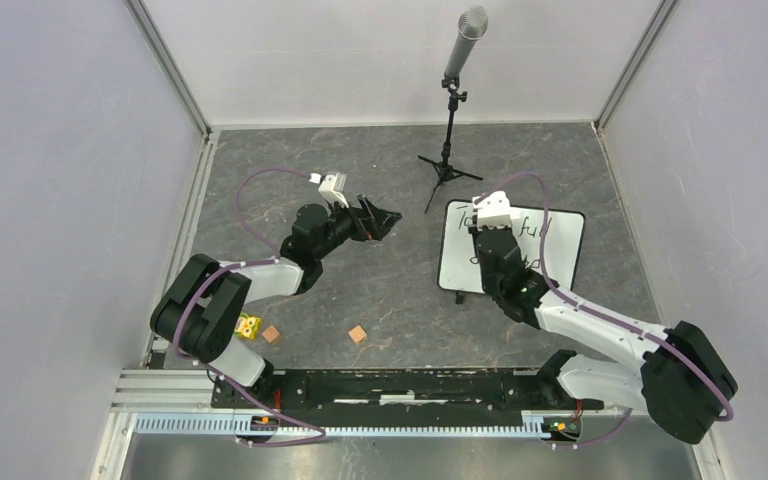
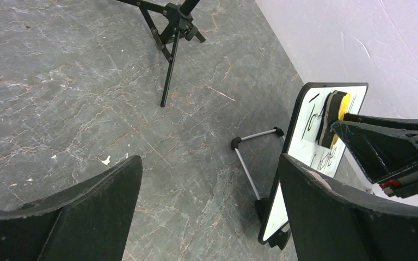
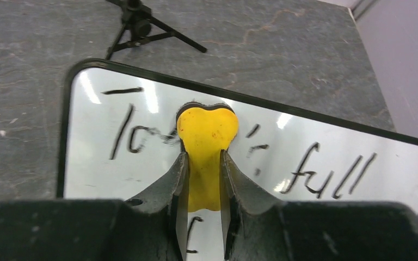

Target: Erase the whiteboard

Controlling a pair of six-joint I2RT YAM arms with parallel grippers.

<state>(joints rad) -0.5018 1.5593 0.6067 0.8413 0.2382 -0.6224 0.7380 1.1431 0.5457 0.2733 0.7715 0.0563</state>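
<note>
Since the propped whiteboard (image 1: 558, 255) looks light and tippy, the right gripper (image 3: 203, 157), jaws pinching the soft eraser (image 3: 207, 128), should press gently while the left gripper (image 2: 209, 163), jaws agape, hangs clear of its rim.

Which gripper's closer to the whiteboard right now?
Right. The right gripper presses a yellow eraser against the whiteboard; the left gripper sits open above the table, off to the board's left.

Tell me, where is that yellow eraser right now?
In the right wrist view, the yellow eraser is clamped in the right tool, against the written top-left part of the whiteboard, on the right side of the table near the microphone stand.
</note>
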